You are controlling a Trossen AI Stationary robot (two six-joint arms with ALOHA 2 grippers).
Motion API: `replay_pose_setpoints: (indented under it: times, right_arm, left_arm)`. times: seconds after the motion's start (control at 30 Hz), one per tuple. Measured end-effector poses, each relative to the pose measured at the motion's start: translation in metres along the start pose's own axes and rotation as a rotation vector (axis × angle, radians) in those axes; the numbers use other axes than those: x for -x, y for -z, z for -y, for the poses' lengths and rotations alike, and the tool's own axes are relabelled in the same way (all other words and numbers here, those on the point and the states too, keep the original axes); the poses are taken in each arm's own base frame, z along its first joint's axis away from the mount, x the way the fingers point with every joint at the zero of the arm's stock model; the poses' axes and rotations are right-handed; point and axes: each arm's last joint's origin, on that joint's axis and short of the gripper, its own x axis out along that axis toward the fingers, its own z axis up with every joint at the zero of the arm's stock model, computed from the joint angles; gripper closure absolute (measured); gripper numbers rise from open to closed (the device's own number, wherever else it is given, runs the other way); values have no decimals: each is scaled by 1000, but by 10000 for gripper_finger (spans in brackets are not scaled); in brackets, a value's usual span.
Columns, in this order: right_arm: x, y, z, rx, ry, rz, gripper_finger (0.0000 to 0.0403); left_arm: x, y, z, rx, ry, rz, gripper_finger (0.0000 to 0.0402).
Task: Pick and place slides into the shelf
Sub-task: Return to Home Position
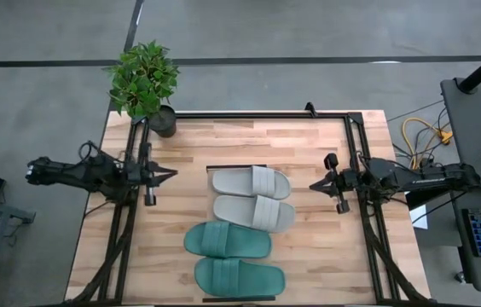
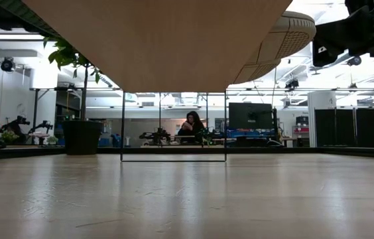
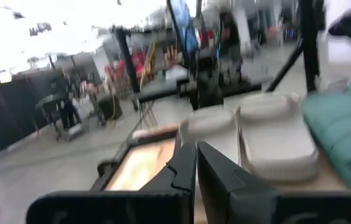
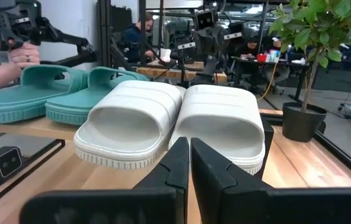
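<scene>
Left gripper: closed tight, empty; grey slides ahead of it.
Right gripper: likewise closed, empty, facing them.
Homing: best drawn straight back, clear of them.

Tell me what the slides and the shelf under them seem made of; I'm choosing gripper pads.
The grey slides look like moulded foam or rubber, matte: one seamless piece, rounded edges, ribbed sole rim. The teal slides look alike. The shelf looks like pale wood or veneer, smooth satin finish, with fine lengthwise grain; solid or laminate, I cannot tell.
</scene>
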Motion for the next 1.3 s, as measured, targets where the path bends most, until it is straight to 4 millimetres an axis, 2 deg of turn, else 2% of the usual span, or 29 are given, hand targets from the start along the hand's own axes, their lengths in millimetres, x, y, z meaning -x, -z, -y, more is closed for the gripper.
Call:
replay_pose_setpoints:
  times: [0.17,0.33,0.6,0.73,0.87,1.1,1.2,1.3]
  right_arm:
    - [0,0,0,5,3,-1,394]
    - [0,0,0,30,4,3,394]
    - [0,0,0,67,5,6,394]
    - [0,0,0,72,5,6,394]
    - [0,0,0,72,5,6,394]
    - [0,0,0,79,6,6,394]
    - [0,0,0,91,9,7,394]
    - [0,0,0,98,14,6,394]
  left_arm:
    - [12,6,0,35,21,125,401]
    - [12,16,5,48,74,179,402]
    - [3,35,15,128,172,92,402]
    - [0,52,21,163,204,21,402]
    - [-2,62,24,181,201,39,402]
    - [-4,68,11,92,80,46,402]
    - [-4,71,4,115,53,25,402]
    - [-4,75,0,183,116,12,401]
